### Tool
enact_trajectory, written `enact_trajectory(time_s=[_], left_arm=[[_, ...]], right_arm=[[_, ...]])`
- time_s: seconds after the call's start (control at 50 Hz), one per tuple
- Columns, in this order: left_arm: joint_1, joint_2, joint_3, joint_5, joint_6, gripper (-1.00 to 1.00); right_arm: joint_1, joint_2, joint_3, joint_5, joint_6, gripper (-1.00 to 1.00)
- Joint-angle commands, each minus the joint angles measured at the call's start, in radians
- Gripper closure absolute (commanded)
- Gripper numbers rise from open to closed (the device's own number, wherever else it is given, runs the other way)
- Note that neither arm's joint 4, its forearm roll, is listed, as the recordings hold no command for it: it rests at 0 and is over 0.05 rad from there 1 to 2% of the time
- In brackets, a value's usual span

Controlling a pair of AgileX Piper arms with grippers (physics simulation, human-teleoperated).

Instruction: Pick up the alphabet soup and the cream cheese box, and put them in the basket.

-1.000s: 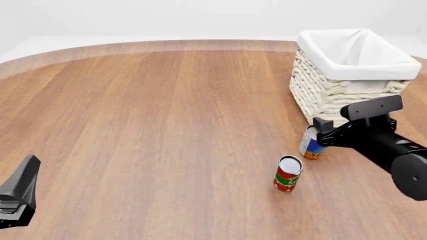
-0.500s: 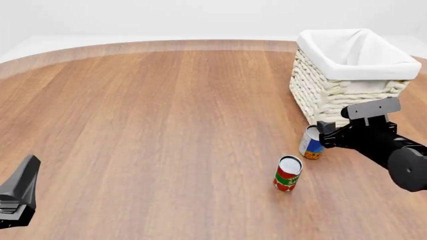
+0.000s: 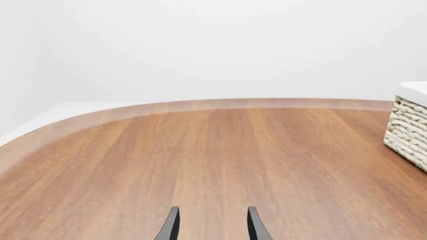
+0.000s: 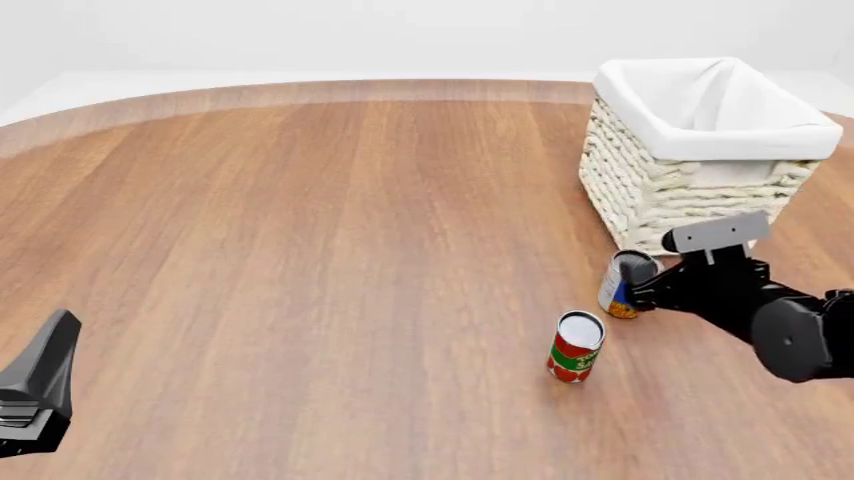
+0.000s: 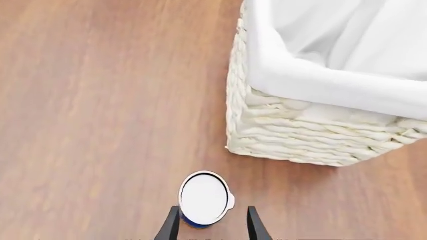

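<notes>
The alphabet soup (image 4: 618,287) stands upright on the table just in front of the basket (image 4: 667,190). My right gripper (image 4: 639,283) is down at the can, open. In the right wrist view the can's silver top (image 5: 204,197) sits between the two fingertips (image 5: 172,224), with a gap on one side. The basket's woven wall (image 5: 293,130) rises just beyond it. My left gripper (image 3: 213,212) is open over bare wood with nothing between its fingers. The cream cheese box is out of view.
A red and green can (image 4: 575,347) stands upright close to the soup, nearer to me and a little left. A corner of the basket (image 3: 408,131) shows in the left wrist view. The left arm (image 4: 36,385) sits at the near left edge.
The right arm has dropped lower and drawn in around the soup can, so its fingers now flank the can. The left arm and both cans have not moved.
</notes>
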Motion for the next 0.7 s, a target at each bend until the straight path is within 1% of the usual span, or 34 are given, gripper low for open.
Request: enact_trajectory(time_s=[0.02,0.42,0.7], left_arm=[[0.0,0.0,0.0,0.0,0.0,-1.0],[0.0,0.0,0.0,0.0,0.0,-1.0],[0.0,0.0,0.0,0.0,0.0,-1.0]], right_arm=[[0.012,0.05,0.0,-0.015,0.004,-1.0],[0.011,0.173,-0.01,-0.071,0.028,-1.0],[-0.004,0.226,-0.005,-0.101,0.029,-1.0]])
